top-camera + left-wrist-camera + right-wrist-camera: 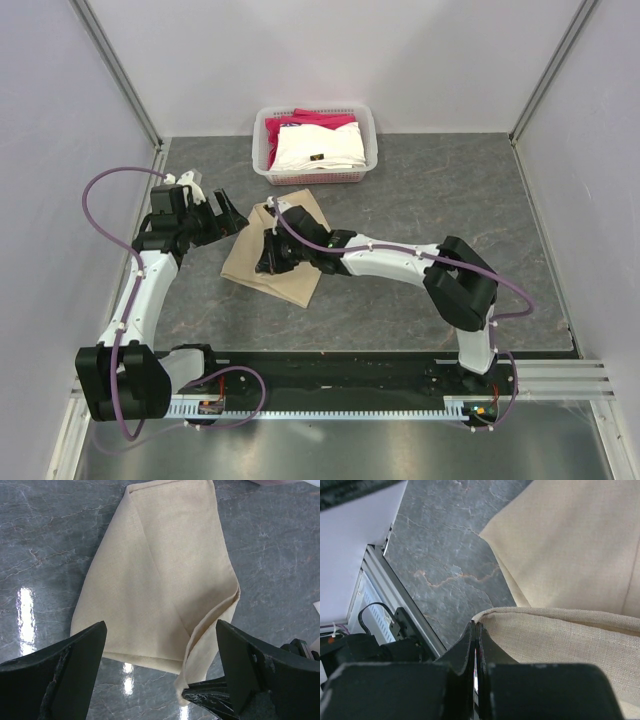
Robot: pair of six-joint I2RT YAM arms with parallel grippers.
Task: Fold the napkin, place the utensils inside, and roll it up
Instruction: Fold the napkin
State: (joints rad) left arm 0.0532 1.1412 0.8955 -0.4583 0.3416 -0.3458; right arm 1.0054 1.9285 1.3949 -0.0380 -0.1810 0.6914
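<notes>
Left gripper [215, 213] sits middle left of the top view, jaws spread wide, nothing in them, just beside the napkin's left edge. The napkin [245, 262] is lying partly folded on the grey table [450, 190], pretty much centre frame, below the white basket [368, 130]. Right gripper [476, 632] is pinched tight on a lifted hem of the napkin.

White basket [315, 177], white cloth [318, 148]; red cloth [325, 120]
</notes>
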